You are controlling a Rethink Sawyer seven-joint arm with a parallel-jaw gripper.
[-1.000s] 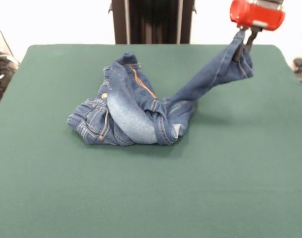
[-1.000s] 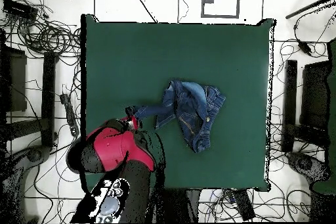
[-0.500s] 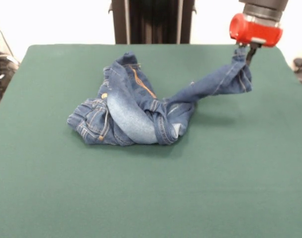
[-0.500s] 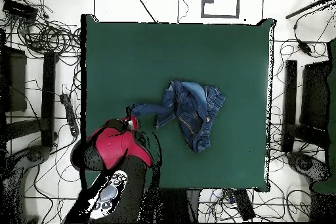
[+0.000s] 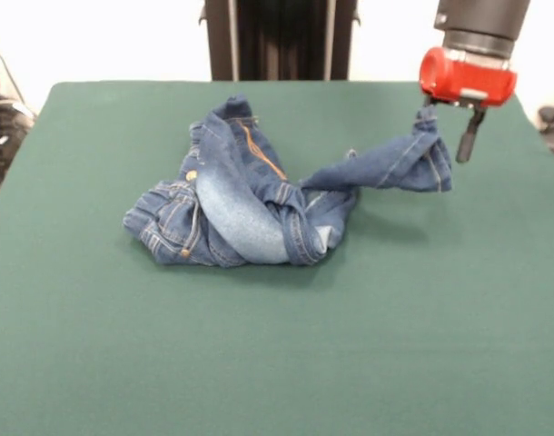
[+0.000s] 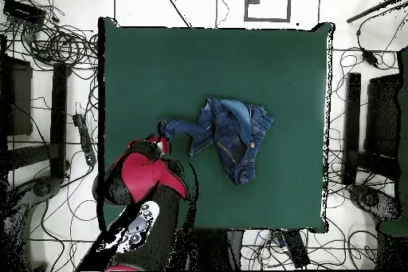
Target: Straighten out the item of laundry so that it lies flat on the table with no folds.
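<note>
The jeans (image 5: 241, 204) are bunched in a crumpled heap around the middle of the green counter (image 5: 277, 363), waistband end folded over on itself. One leg (image 5: 386, 165) is stretched out from the pile toward the counter's edge, with its cuff raised above the surface. The red gripper (image 5: 448, 127) sits right at that cuff. Its fingers (image 5: 468, 141) look spread apart, one dark finger clear of the denim and the other touching the hem, so the cloth seems barely caught, if at all.
</note>
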